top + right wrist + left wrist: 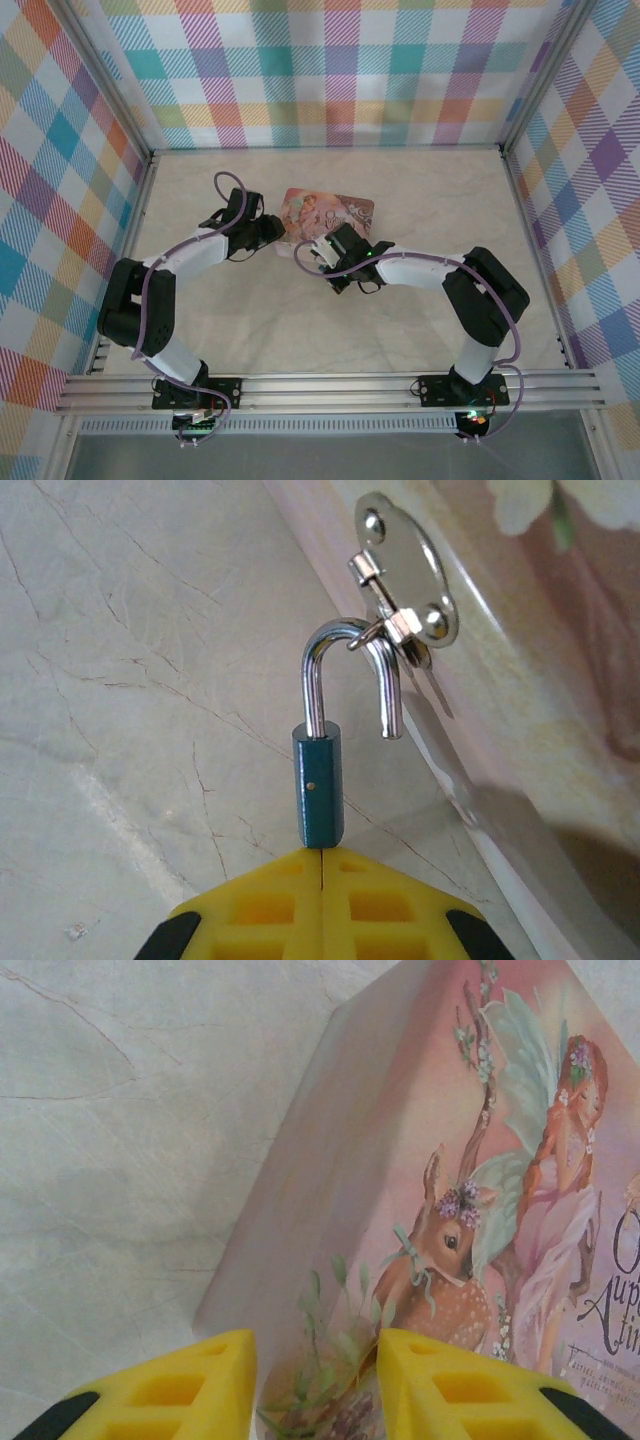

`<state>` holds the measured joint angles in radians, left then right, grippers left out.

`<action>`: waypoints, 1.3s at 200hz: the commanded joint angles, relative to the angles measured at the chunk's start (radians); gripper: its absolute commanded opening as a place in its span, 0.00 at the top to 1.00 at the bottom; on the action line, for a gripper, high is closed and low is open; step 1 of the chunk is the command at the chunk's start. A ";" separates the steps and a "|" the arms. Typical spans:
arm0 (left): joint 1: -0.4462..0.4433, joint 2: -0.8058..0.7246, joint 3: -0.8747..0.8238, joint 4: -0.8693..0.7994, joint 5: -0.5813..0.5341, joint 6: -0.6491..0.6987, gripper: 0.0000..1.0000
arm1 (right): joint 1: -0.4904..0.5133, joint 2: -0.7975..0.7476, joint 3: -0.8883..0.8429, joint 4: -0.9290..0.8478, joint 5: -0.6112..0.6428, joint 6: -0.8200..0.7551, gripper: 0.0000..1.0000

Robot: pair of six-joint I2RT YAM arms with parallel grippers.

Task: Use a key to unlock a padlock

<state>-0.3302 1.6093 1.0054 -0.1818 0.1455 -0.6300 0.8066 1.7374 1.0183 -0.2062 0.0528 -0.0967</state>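
Note:
The padlock (319,790) is a small blue-grey cylinder. One leg of its shackle (345,640) stands out of the body, and the shackle hooks through the metal hasp (405,570) on the pink illustrated tin (560,680). My right gripper (322,852) is shut, pads meeting right at the padlock's lower end and holding it off the table. The key is hidden between the pads and the lock. My left gripper (317,1345) straddles the tin's near corner (450,1160), yellow fingers (190,1390) apart; whether they touch it is hidden. From above, the left gripper sits at the tin's (330,212) left end, the right one at its near edge.
The pale marbled table (400,330) is walled by plaid panels (330,70) on three sides. An aluminium rail (330,390) carrying both arm bases runs along the near edge. Bare table lies to the right of the tin and behind it.

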 commanded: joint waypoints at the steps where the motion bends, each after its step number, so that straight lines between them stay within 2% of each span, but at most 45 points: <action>1: 0.013 0.020 0.015 -0.001 0.016 0.022 0.64 | 0.005 -0.019 0.026 -0.042 -0.002 -0.052 1.00; 151: 0.013 0.041 0.016 0.010 0.043 0.019 0.64 | 0.033 -0.018 0.013 0.081 0.107 -0.290 1.00; 260: 0.013 0.044 0.016 0.011 0.052 0.014 0.64 | 0.032 -0.026 -0.001 0.075 0.117 -0.275 1.00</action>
<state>-0.3244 1.6222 1.0073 -0.1635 0.1719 -0.6304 0.8326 1.7374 1.0203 -0.1577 0.1650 -0.3725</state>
